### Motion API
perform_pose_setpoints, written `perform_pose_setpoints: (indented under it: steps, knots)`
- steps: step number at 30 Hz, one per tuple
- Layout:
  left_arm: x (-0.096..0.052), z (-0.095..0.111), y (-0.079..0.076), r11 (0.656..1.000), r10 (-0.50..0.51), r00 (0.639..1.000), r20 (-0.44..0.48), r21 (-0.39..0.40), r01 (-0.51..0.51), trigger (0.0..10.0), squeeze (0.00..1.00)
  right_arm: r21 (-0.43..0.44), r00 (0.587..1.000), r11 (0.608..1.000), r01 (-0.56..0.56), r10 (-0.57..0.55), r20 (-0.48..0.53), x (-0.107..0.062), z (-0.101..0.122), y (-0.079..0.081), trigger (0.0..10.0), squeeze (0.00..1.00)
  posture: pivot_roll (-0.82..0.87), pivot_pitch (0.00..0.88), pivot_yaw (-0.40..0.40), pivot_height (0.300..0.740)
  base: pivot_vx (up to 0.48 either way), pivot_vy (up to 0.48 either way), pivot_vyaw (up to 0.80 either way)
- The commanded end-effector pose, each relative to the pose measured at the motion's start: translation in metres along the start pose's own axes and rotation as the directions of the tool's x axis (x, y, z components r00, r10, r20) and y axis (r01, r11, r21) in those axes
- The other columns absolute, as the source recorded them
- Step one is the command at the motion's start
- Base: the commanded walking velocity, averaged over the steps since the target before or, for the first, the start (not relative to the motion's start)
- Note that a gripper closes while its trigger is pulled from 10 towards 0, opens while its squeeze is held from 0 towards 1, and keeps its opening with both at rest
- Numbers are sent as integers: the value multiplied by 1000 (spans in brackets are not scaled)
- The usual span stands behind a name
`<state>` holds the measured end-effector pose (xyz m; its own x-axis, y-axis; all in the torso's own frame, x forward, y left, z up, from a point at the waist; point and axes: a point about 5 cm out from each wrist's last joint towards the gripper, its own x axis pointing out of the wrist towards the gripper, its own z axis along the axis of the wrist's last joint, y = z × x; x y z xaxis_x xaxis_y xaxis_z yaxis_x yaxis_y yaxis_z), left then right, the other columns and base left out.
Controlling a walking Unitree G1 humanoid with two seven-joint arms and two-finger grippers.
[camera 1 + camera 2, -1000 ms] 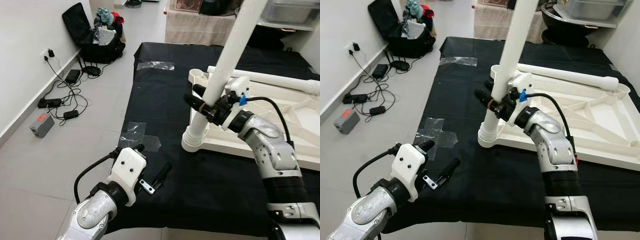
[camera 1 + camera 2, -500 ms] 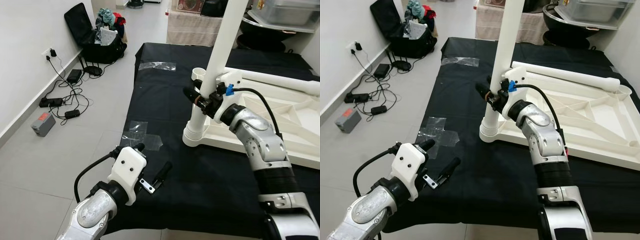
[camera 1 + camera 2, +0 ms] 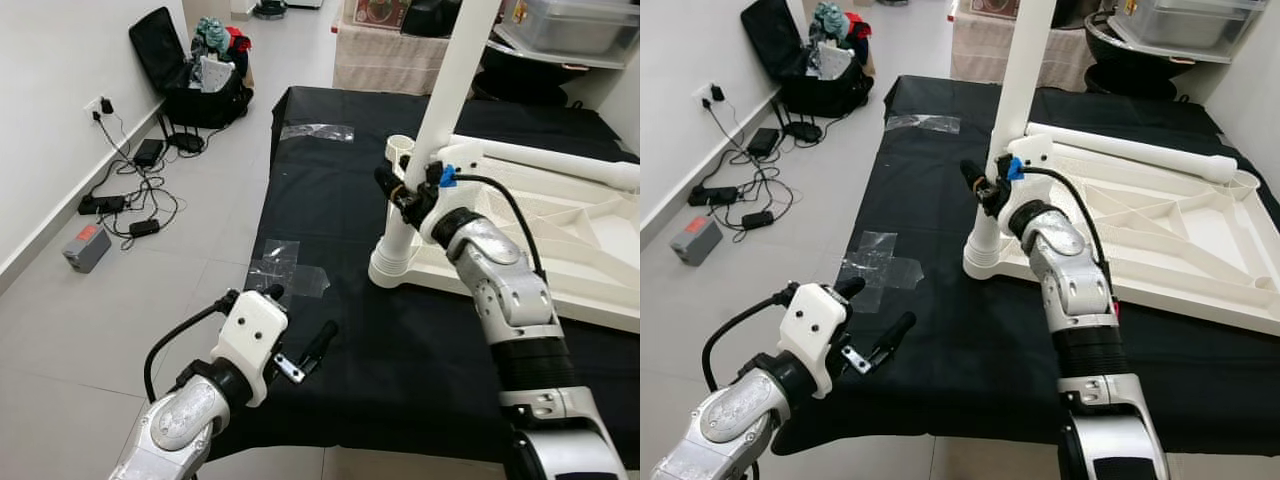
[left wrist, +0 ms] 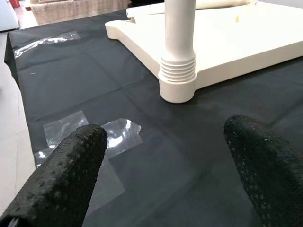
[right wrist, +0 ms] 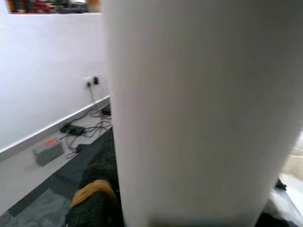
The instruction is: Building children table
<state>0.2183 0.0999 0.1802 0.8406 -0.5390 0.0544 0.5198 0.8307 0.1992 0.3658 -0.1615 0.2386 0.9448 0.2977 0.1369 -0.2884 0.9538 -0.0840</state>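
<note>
one white table leg (image 3: 440, 110) stands tilted in the near corner socket of the overturned white tabletop (image 3: 560, 230) on the black cloth (image 3: 330, 200), clamped by the right gripper (image 3: 405, 195). left gripper (image 3: 300, 330) hovers apart, fingers spread and empty. risk: a slanted leg may jam its ribbed collar or drag the unbraced tabletop.

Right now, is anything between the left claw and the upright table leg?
Nothing visible. The left claw hangs open over bare black cloth with clear tape; the leg stands beyond, held by the right claw.
</note>
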Motion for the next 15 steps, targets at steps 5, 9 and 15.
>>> perform_pose_setpoints:
  steps: [5, 9, 15]
  knots:
    - [0, -3, 1, 1000, -5, 1000, -6, 8, 5, 10000, 0, -60, 917, 947, 315, -320, -239, -19, -57, -16, 10000, 0, 90, 194, -54, 740, 0, 0, 0]
    - [0, -3, 1, 1000, -8, 1000, -5, 10, 8, 10000, 0, -61, 876, 909, 413, -414, -248, -21, -58, -7, 10000, 0, 91, 188, -57, 740, 0, 0, 0]
    - [0, -2, 2, 1000, -5, 1000, -2, 11, 5, 10000, 0, -54, 818, 852, 521, -517, -255, -22, -57, 0, 10000, 0, 94, 185, -59, 740, 0, 0, 0]
